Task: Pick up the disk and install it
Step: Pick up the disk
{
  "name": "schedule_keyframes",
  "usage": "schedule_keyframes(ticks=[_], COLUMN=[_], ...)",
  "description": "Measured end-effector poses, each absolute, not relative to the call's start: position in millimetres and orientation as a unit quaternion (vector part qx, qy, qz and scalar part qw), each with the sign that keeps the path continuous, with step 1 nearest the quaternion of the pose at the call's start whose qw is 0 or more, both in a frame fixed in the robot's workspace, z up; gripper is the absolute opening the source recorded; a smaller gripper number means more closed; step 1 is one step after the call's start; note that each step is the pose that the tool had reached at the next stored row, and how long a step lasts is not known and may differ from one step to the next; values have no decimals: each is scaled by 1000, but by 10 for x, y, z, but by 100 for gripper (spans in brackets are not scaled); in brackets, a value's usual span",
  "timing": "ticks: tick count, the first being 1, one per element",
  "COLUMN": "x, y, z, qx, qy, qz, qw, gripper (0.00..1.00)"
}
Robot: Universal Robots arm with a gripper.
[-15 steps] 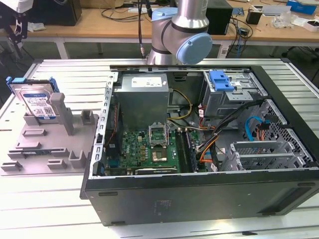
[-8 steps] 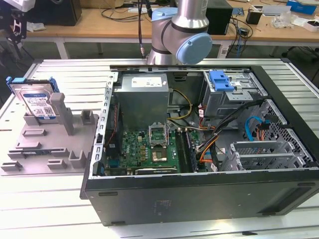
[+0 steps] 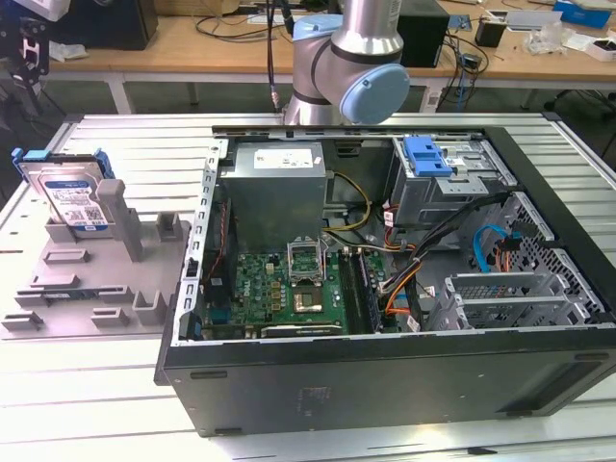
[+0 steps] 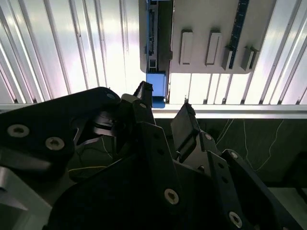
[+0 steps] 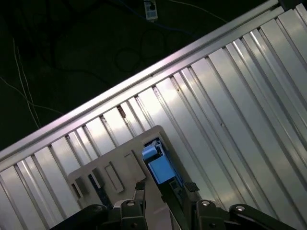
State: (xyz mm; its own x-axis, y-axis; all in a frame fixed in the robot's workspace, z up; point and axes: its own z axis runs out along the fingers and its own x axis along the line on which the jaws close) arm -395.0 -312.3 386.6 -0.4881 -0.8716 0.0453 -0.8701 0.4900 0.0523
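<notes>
the disk (image 3: 69,197) stands on edge in a grey holder (image 3: 106,279), ahead of the pincer (image 4: 165,103) and apart from it, in line with the gap between its fingertips in both wrist views. the pincer is part open, holding nothing. the holder rests on a ribbed table (image 3: 96,385) beside an open computer case (image 3: 385,385).

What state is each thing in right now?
Disk: upright in the grey holder, not gripped.
Gripper: fingers open, empty, pointed at the disk.
Case: on its side, panel off, insides exposed.
</notes>
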Motion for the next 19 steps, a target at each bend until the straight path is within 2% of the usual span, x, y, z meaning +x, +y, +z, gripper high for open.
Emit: schedule_keyframes(ticks=[12,19], x=[-3951,-3951], y=[-3123,-3123], z=[3855,3852], qx=[522,584], qy=[-852,-812], qz=[-8,-5], qw=[29,29], gripper=[44,44])
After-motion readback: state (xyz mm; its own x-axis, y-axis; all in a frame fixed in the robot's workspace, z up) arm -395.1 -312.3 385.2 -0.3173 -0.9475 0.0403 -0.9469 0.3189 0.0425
